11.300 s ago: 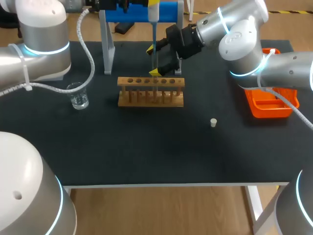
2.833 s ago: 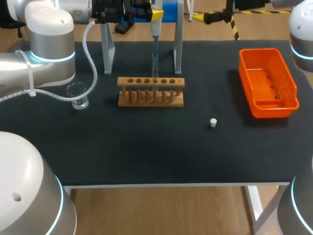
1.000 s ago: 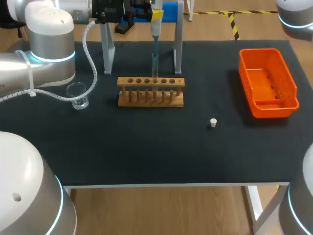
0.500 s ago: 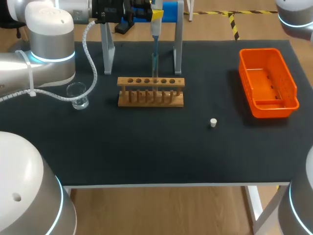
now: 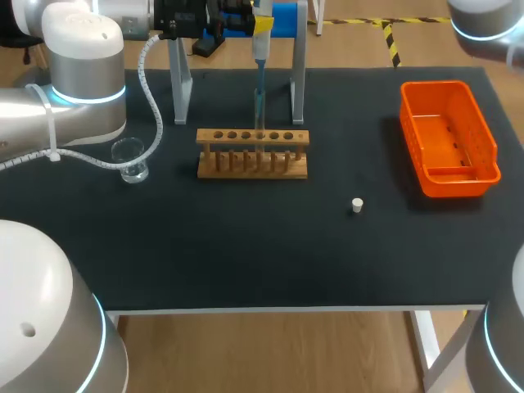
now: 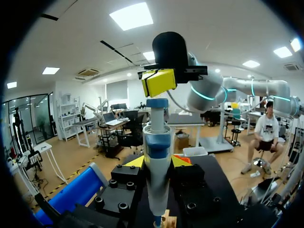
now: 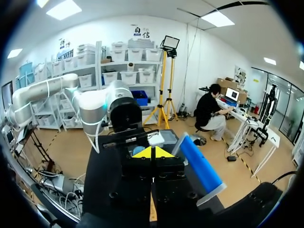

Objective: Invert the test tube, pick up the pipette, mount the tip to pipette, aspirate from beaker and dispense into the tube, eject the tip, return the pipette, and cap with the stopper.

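Note:
My left gripper (image 5: 259, 23) is shut on the white and blue pipette (image 5: 259, 49), held upright over the wooden rack (image 5: 252, 153). The pipette's tip reaches down into the clear test tube (image 5: 259, 110) standing in the rack. In the left wrist view the pipette (image 6: 156, 156) sits between my left gripper's (image 6: 157, 161) yellow tips. My right gripper (image 6: 159, 81) hangs shut and empty just past the pipette's top. In its own view the right gripper (image 7: 152, 152) points at the left arm. The glass beaker (image 5: 131, 160) stands left of the rack. The white stopper (image 5: 357, 205) lies alone, right of the rack.
An orange tray (image 5: 449, 135) sits at the table's right side. The pipette stand, with grey legs (image 5: 178, 82) and a blue bar (image 5: 282, 16), rises behind the rack. My right arm (image 5: 483, 20) shows only at the far right corner of the head view.
The right arm's upper part has shifted slightly left at the far right corner. The left arm, the pipette and everything on the table have stayed put.

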Robot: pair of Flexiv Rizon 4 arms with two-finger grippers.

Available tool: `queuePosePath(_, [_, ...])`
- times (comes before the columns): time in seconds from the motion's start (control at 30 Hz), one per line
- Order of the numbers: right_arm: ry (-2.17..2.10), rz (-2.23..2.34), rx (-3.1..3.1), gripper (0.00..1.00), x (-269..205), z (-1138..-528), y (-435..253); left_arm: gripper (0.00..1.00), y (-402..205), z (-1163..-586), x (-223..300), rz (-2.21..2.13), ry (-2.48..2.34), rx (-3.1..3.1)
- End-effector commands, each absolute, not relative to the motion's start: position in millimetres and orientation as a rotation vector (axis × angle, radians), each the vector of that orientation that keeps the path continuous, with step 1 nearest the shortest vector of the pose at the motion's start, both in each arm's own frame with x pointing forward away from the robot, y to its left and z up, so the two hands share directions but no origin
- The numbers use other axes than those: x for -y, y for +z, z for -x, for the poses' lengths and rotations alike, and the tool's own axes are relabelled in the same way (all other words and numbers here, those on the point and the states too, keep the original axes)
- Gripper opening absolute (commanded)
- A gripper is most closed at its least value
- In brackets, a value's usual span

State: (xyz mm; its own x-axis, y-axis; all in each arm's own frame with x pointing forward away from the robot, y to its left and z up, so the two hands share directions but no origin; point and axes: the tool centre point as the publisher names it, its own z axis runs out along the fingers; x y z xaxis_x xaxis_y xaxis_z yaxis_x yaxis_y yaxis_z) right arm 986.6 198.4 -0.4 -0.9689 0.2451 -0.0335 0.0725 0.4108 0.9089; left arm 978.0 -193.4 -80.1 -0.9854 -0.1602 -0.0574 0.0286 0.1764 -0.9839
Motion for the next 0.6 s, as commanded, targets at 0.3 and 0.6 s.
queuePosePath(0.3, [1.614,-0.274,-2.513,0.00,-218,-987,11,0.00,-81,-978,194,0.130,-1.924,-2.285])
queuePosePath(0.6, [1.611,-0.282,-2.537,0.00,-224,-985,6,0.00,-81,-978,194,0.130,-1.924,-2.285])
